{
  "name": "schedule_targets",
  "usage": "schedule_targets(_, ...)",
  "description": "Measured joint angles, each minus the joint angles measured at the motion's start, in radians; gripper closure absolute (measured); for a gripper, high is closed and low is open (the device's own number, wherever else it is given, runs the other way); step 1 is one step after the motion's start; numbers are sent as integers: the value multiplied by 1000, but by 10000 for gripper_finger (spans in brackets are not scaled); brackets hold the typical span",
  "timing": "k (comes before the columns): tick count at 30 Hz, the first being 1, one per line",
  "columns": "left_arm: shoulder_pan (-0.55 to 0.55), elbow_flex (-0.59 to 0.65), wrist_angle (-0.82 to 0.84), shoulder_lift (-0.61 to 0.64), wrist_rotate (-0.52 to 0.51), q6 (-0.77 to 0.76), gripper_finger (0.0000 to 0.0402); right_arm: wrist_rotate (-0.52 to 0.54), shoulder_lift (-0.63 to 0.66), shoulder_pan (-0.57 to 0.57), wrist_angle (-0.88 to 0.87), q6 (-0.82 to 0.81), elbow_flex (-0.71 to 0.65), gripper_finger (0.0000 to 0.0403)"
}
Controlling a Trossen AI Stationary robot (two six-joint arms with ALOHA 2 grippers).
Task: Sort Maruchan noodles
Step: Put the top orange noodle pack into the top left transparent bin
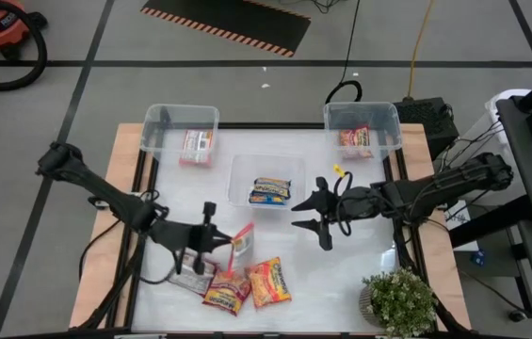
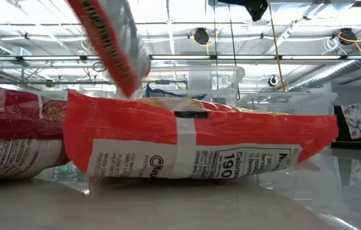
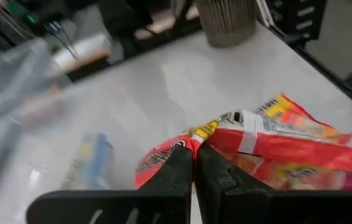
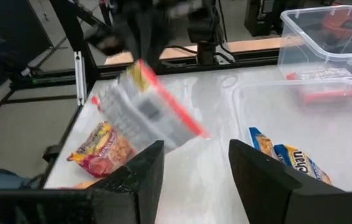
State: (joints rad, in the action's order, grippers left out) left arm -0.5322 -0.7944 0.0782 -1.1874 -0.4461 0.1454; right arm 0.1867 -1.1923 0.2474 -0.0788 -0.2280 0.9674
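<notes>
Ramen packet with a red edge (image 1: 242,240) hangs tilted above the table, pinched at one corner by the left gripper (image 1: 223,239), jaws clamped on it. Just near of it lie two more packets, red (image 1: 227,293) and orange (image 1: 268,282). Blue-yellow packets (image 1: 271,190) sit in the middle clear bin (image 1: 239,169). Right gripper (image 1: 314,223) hovers right of centre, jaws apart, empty

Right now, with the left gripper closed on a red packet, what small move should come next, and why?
Probably hold it out near the middle for the right gripper to take. The left gripper pinches the red and white glossy noodle packet, lifted off the table.
</notes>
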Motion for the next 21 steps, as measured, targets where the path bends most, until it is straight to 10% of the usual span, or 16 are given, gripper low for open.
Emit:
schedule_targets(9, 25, 0, -27, 109, -22, 176, 396, -11, -75, -53, 222, 89, -19, 197)
schedule_targets(21, 27, 0, 48, 105, 105, 286, 396, -315, -319, -150, 454, 94, 46, 120)
